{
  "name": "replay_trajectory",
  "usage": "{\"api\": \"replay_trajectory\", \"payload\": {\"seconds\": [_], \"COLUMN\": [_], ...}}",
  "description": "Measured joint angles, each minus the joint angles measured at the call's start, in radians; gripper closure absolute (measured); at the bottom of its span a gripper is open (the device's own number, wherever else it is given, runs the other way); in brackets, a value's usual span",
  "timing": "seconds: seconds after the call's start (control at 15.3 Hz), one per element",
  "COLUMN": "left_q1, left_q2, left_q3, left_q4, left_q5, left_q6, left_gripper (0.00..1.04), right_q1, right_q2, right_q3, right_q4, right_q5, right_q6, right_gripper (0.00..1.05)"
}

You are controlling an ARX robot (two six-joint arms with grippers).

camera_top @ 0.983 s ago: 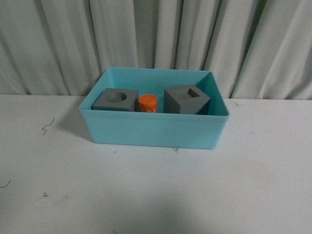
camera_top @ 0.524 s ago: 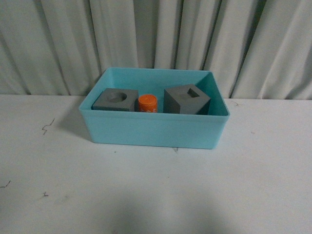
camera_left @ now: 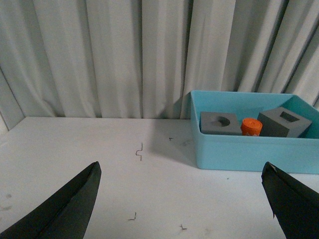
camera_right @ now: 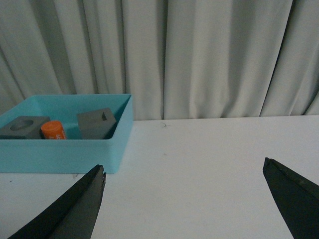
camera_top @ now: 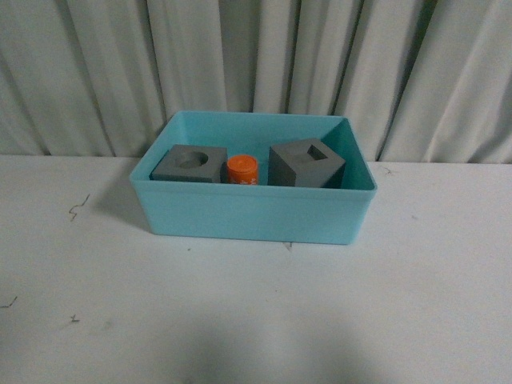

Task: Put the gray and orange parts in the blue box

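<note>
Unchanged from a second ago: both gray cubes (camera_top: pixel 188 164) (camera_top: pixel 306 164) and orange cylinder (camera_top: pixel 242 170) inside blue box (camera_top: pixel 252 211), mid-table (camera_top: pixel 256 320). Only in wrist views: left pincer (camera_left: pixel 182 201) and right pincer (camera_right: pixel 184 201), both spread wide, empty.

Blue box (camera_top: pixel 252 212) on wht table (camera_top: pixel 256 320)

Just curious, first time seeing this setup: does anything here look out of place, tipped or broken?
Only one thing: the right gray cube sits tilted in the blue box, while the left cube lies flat and the orange cylinder stands between them. Nothing looks spilled or broken.
</note>
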Motion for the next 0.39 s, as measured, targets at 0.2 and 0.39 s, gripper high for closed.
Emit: {"api": "replay_trajectory", "payload": {"seconds": [0.2, 0.39], "left_q1": [0.000, 0.000], "left_q2": [0.000, 0.000], "left_q3": [0.000, 0.000], "left_q4": [0.000, 0.000], "left_q5": [0.000, 0.000], "left_q6": [0.000, 0.000], "left_gripper": [0.07, 0.07], "right_q1": [0.000, 0.000], "right_q2": [0.000, 0.000], "right_q3": [0.000, 0.000], "right_q4": [0.000, 0.000], "right_q5": [0.000, 0.000], "right_q6": [0.000, 0.000], "right_gripper": [0.06, 0.06]}}
